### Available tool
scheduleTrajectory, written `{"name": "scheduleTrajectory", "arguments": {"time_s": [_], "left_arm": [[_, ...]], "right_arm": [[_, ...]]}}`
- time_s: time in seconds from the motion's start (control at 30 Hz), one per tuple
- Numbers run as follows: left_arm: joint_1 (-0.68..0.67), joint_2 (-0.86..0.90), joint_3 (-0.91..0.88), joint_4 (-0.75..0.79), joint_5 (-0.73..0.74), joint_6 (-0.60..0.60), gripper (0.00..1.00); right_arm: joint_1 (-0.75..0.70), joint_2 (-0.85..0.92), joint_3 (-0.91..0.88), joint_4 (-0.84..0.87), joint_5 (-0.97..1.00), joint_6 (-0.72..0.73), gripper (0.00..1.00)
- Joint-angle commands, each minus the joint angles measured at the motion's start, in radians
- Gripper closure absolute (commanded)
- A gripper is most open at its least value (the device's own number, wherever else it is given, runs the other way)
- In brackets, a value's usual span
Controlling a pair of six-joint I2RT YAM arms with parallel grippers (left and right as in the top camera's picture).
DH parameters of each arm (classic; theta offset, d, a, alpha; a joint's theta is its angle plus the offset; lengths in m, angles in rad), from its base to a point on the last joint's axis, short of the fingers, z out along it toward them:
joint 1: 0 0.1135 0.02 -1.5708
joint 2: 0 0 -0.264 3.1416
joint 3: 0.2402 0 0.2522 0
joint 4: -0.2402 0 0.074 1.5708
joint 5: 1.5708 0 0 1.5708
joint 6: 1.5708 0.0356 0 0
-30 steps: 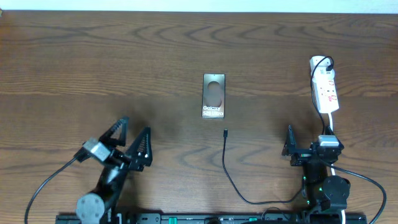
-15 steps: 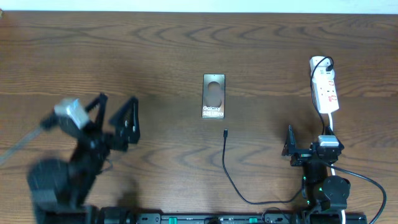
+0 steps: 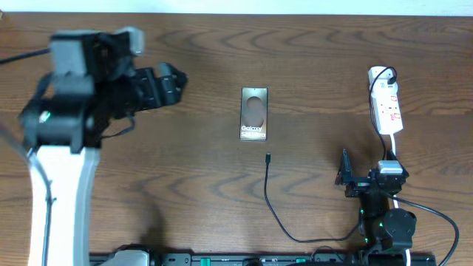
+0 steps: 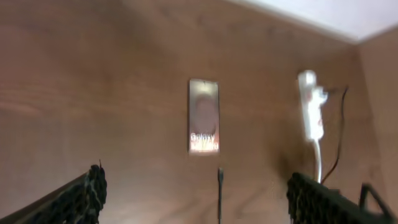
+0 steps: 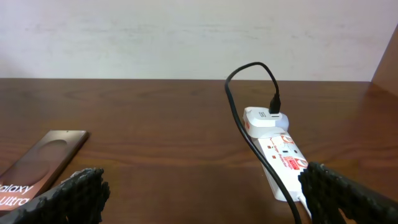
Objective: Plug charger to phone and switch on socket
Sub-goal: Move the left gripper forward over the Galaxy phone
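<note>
Bearing white "Galaxy" lettering, phone (image 3: 253, 113)

Blurred view onto a wooden desk (image 4: 93, 74): a dark phone (image 4: 203, 116) lies centre, a charger cable (image 4: 219, 180) end just below it, a white power strip (image 4: 310, 115) right, framed by the left tool's (image 4: 194, 179) wide-apart fingers (image 4: 87, 193).
</note>
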Motion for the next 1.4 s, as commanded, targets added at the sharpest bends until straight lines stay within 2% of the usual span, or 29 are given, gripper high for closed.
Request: {"name": "scheduleTrajectory", "arguments": {"time_s": [0.0,0.13,0.27,0.47,0.7,0.77,0.83,0.93,1.37], "left_arm": [[-0.119,0.103,0.12,-0.092,-0.223,-0.026,0.09],[-0.25,0.288,0.317,-0.288,-0.428,-0.051,0.09],[-0.315,0.461,0.451,-0.382,-0.442,-0.051,0.09],[-0.383,0.613,0.455,-0.256,-0.43,-0.052,0.08],[-0.407,0.679,0.448,-0.14,-0.431,-0.075,0.08],[-0.408,0.698,0.444,-0.104,-0.44,-0.164,0.09],[-0.405,0.721,0.44,-0.097,-0.442,-0.325,0.08],[-0.404,0.761,0.439,-0.076,-0.441,-0.434,0.08],[-0.436,0.928,0.438,-0.043,-0.43,-0.261,0.09]], "right_arm": [[-0.004,-0.004,-0.001,-0.005,0.004,0.011,0.01],[-0.004,-0.004,-0.001,-0.005,0.004,0.011,0.01],[-0.004,-0.004,-0.001,-0.005,0.004,0.011,0.01],[-0.004,-0.004,-0.001,-0.005,0.004,0.011,0.01],[-0.004,-0.004,-0.001,-0.005,0.004,0.011,0.01],[-0.004,-0.004,-0.001,-0.005,0.004,0.011,0.01],[-0.004,-0.004,-0.001,-0.005,0.004,0.011,0.01],[-0.004,-0.004,-0.001,-0.005,0.004,0.011,0.01],[-0.004,-0.004,-0.001,-0.005,0.004,0.011,0.01]]}}
